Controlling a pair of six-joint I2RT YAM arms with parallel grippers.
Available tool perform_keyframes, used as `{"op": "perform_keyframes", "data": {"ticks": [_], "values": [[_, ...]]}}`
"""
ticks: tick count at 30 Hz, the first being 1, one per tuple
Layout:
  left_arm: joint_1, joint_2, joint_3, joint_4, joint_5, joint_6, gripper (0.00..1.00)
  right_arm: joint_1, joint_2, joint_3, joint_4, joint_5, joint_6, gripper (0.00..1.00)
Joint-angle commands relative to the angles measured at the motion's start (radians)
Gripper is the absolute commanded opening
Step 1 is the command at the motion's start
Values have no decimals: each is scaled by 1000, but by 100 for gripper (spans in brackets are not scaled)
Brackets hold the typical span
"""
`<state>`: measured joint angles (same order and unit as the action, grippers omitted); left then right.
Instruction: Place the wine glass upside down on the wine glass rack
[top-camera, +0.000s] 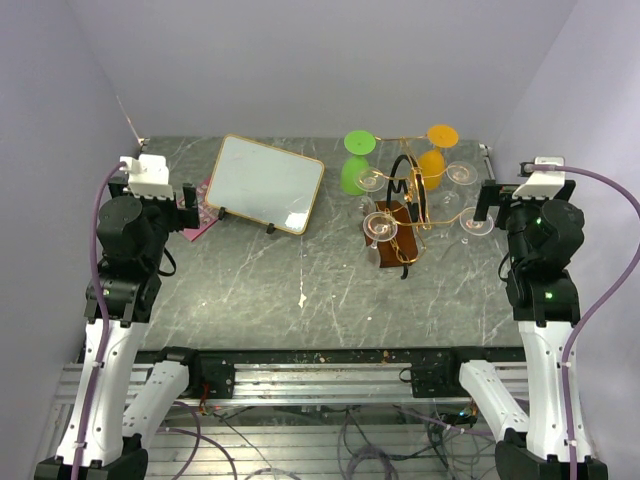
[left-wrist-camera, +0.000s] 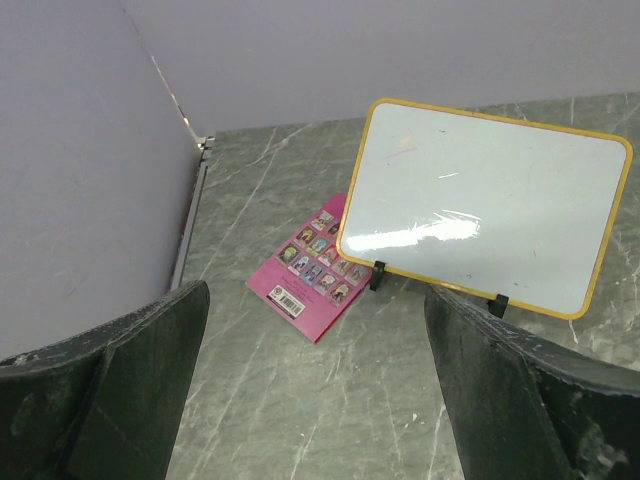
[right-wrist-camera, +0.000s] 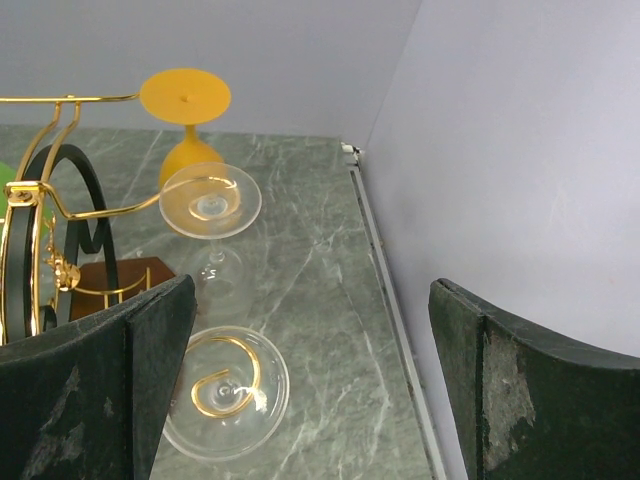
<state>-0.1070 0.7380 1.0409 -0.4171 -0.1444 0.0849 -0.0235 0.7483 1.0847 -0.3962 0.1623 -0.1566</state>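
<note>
On the gold curled-wire wine glass rack (top-camera: 403, 205), clear wine glasses (right-wrist-camera: 236, 203) hang inverted; left gripper (left-wrist-camera: 315, 400) and right gripper (right-wrist-camera: 310, 390) gape empty.

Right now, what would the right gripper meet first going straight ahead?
For the right gripper, probably the back wall, above the table. The near clear glass is close on the left; depth unclear.

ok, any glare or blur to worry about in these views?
Left wrist: a bright glare streak across the white board, otherwise sharp. Top external: a smaller hot spot at that board's near right corner; the clear glasses read faint against the marble table. Right wrist: sharp, no glare, the glasses read clearly.
</note>
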Motion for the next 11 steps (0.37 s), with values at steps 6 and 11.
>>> {"op": "perform_keyframes", "data": {"ticks": [6,11], "values": [[12,-6,45,-6,25,-8,99,-7,-4,-5,2,18,10,100],[12,-5,44,-5,20,-5,99,-9,-3,-5,4,18,17,100]]}}
